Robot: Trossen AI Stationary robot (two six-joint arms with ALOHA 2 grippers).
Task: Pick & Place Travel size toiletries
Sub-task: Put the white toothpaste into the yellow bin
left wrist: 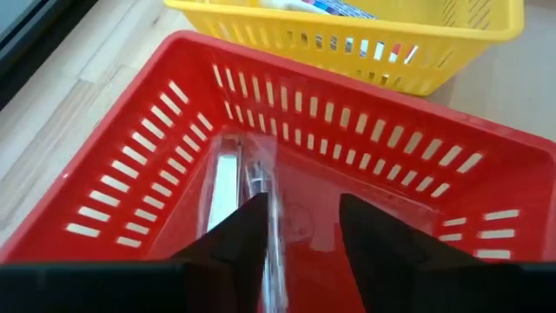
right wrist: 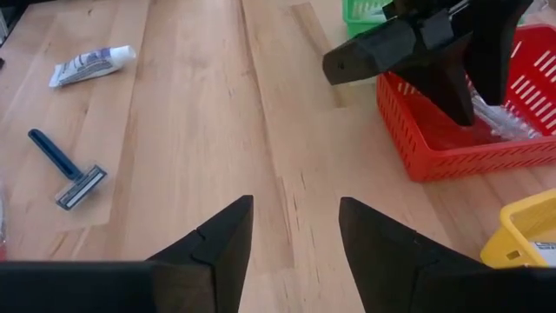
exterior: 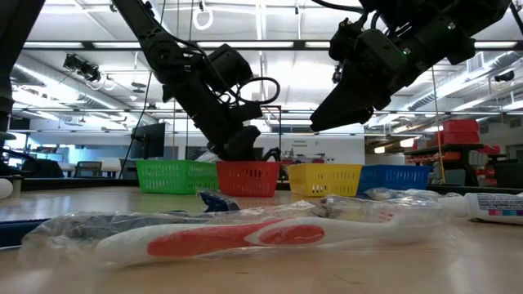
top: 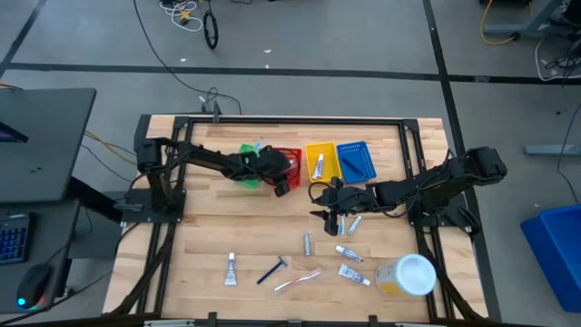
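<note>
Wrapped in clear plastic, a slim silvery item lies on the floor of the red basket (left wrist: 130, 165) just ahead of my left gripper (left wrist: 300, 228), whose fingers are spread and hold nothing. To finish well, I judge I should lift straight up, clear of the basket walls. My right gripper (right wrist: 295, 230) hovers released above bare table (right wrist: 191, 113), the dark blue razor (right wrist: 68, 169) off to its side.

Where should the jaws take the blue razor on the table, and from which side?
Best bet: mid-handle, coming straight down. The blue razor lies flat on the wooden table with its slim handle angled and its wider head at one end, so the jaws should close across the handle's width. It has bare wood around it, apart from the white tube and the toothbrush.
</note>
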